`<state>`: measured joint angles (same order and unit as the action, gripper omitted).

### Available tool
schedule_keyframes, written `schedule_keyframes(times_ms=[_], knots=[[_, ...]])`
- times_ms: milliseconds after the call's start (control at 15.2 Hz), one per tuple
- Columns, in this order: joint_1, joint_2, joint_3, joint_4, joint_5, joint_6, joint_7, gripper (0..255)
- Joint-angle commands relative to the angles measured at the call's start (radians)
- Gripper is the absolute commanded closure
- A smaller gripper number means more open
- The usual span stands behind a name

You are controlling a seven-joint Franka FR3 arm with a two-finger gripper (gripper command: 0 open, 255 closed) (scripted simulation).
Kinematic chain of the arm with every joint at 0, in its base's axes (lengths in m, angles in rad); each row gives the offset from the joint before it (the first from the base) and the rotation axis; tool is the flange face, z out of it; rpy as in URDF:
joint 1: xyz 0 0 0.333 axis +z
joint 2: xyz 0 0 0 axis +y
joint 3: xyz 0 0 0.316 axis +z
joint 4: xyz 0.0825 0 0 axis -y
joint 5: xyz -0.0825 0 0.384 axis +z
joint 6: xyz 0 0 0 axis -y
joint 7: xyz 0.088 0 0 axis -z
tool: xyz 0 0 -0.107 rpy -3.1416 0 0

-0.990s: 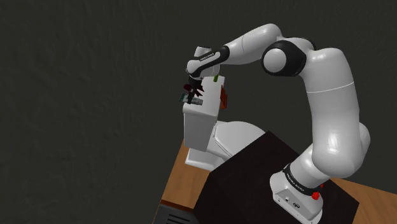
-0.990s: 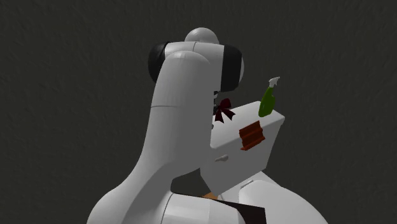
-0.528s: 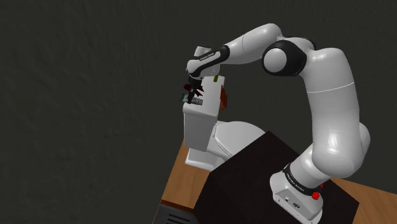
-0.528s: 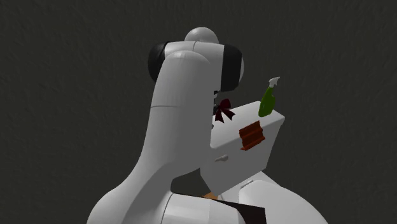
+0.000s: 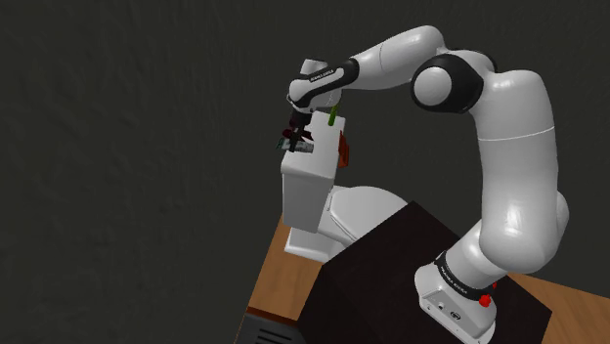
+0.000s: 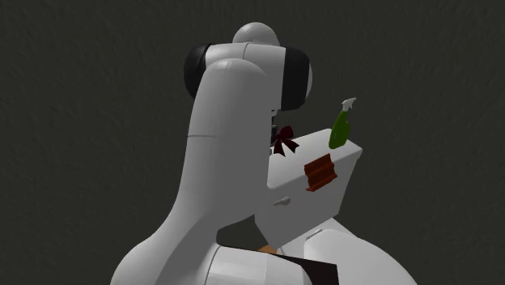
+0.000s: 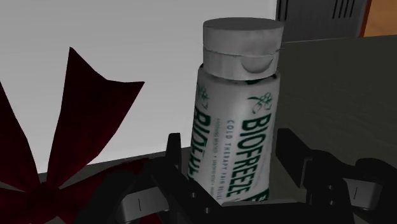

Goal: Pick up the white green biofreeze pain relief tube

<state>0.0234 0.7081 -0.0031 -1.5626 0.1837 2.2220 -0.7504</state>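
**Pincer clamped on the tube over the toilet tank**

In the wrist view the pincer [image 7: 230, 164] was closed onto the tube [image 7: 235, 121]. Its two black fingers [image 7: 173, 167] pressed against the tube's sides low on the body, with a narrow gap between them equal to the tube's width. The tube was white with green BIOFREEZE lettering running along it. Its pale flip cap pointed away from the pincer, and the body tilted slightly. Whether its lower end touched the tank lid could not be told.

A dark red bow [image 7: 67, 133] lay just beside the tube on the white lid.

In the shoulder view the white arm [image 5: 508, 166] reached from the stand [image 5: 411, 269] up and over to the tank [image 5: 305, 186] of a white toilet [image 5: 364, 210]. The pincer sat at the end of the lid on that view's left, where the tube was too small to make out clearly.

A green spray bottle [image 5: 332, 118] stood upright near the lid's far edge. A reddish-brown item [image 5: 343, 149] sat at the lid's end on that view's right.

In the second exterior view the arm covered the pincer. The bow was at the lid's edge next to the arm, the spray bottle stood at the far corner on that view's right, and the reddish-brown item lay at the near edge.
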Motion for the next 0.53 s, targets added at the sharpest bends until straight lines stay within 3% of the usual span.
schedule_keyframes(times_ms=[0, 462], knots=[[0.001, -0.022, -0.001, -0.004, -0.001, -0.017, 0.004, 255], [0.002, -0.062, -0.003, 0.003, -0.006, -0.063, 0.012, 255]])
